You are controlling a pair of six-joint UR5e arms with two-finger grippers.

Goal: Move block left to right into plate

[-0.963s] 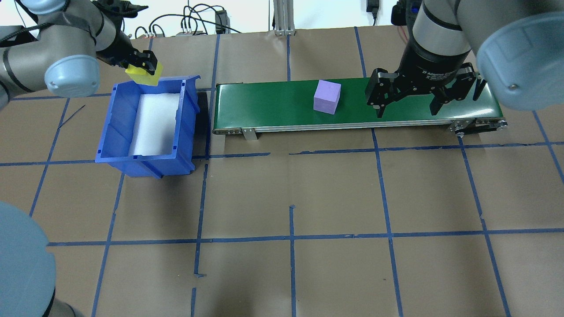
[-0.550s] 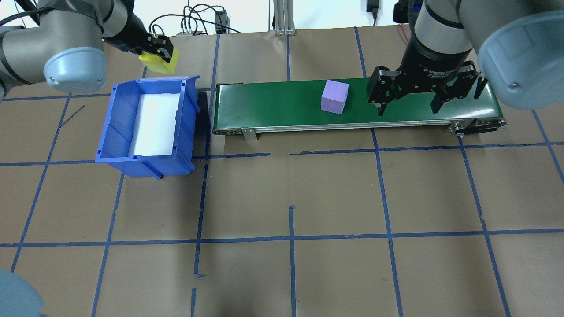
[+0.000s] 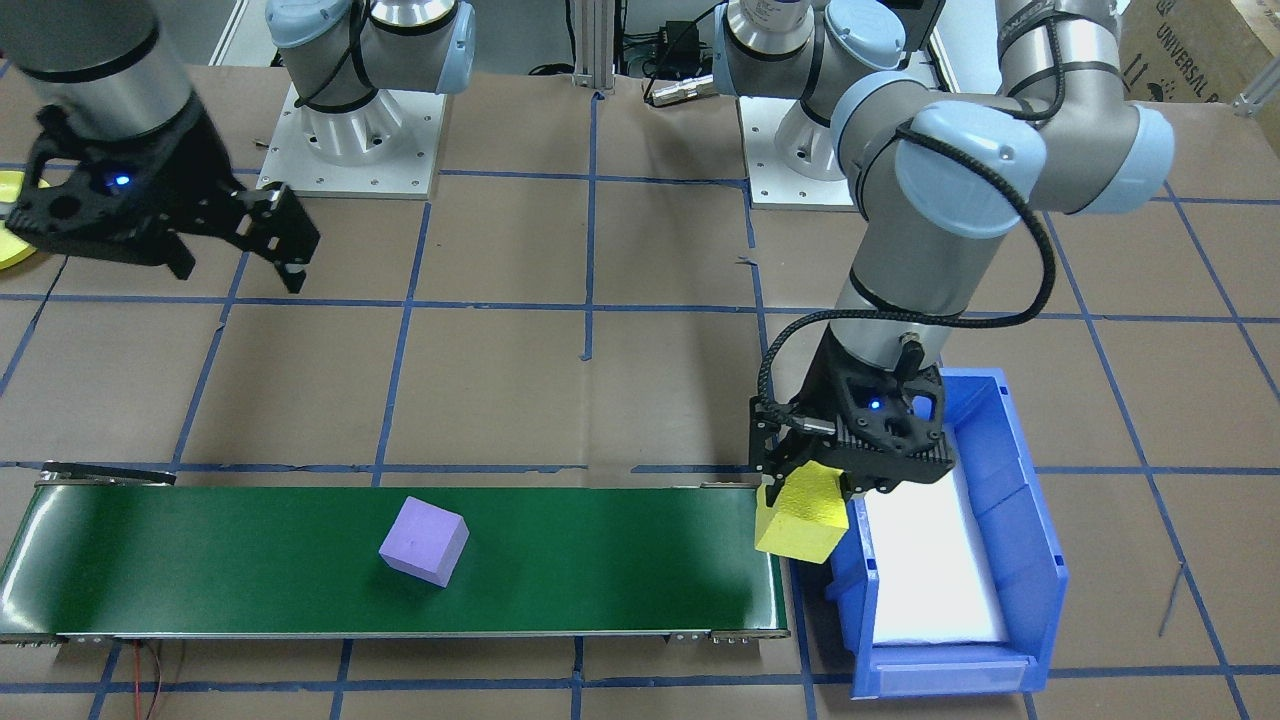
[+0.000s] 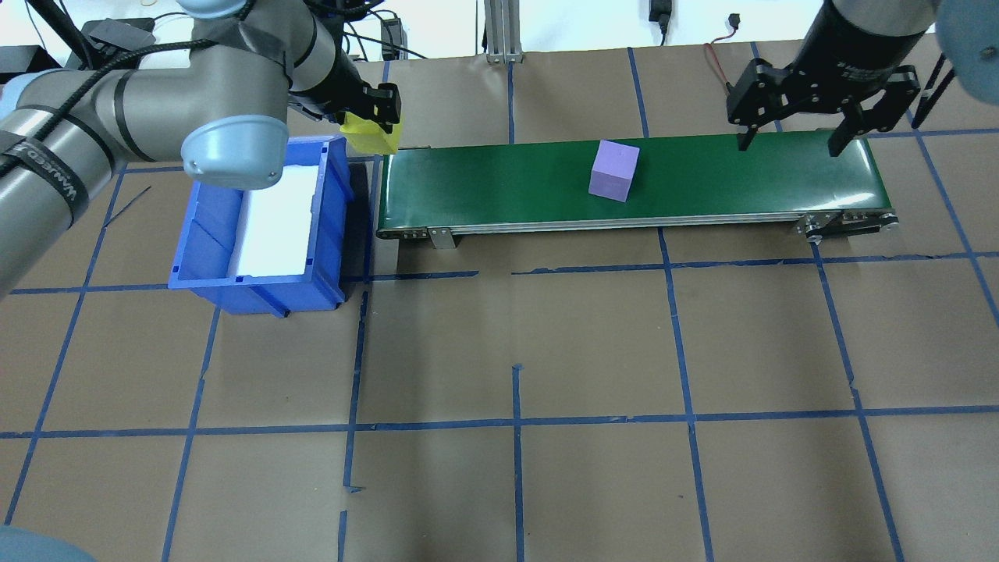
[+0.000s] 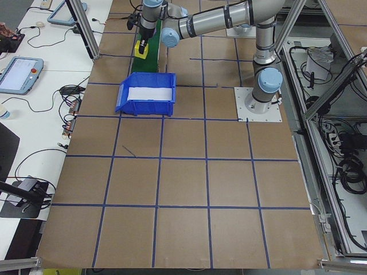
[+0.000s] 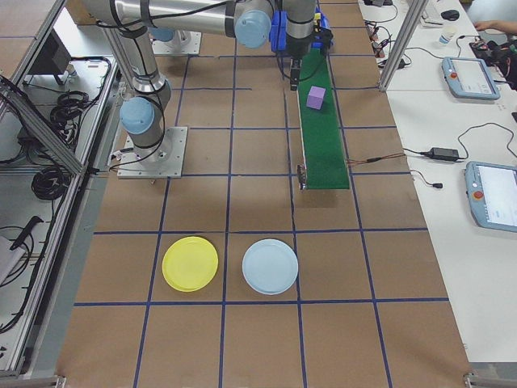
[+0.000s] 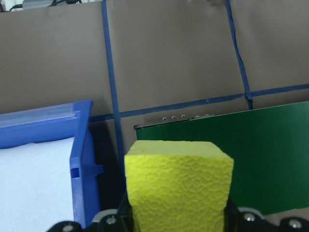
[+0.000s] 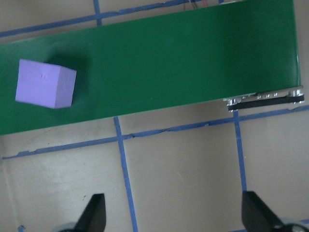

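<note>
**Left arm holds a yellow block at the belt's end; purple block rides the conveyor**

A table covered in brown paper with a blue tape grid. The left gripper [image 4: 375, 117] is clamped on a yellow foam block [image 4: 371, 138], carried in the air above the gap between a blue bin [image 4: 332, 226] and the left end of a green conveyor belt [image 4: 507, 183]. The bin holds a white foam pad (nothing else shows inside it). In the left wrist view the yellow block [image 7: 178, 181] fills the lower centre, with the bin's corner to one side and the belt's end to the other.

A purple block [image 4: 613, 170] sits on the belt, slightly left of its middle, touching nothing else.

The right gripper [image 4: 794, 140] hangs above the belt's right end, fingers spread wide apart and empty, well away from the purple block.

The yellow plate [image 6: 190, 264] lies on the table far beyond the belt's right end, just beside a pale blue plate [image 6: 271, 267]. Both plates are bare.
</note>
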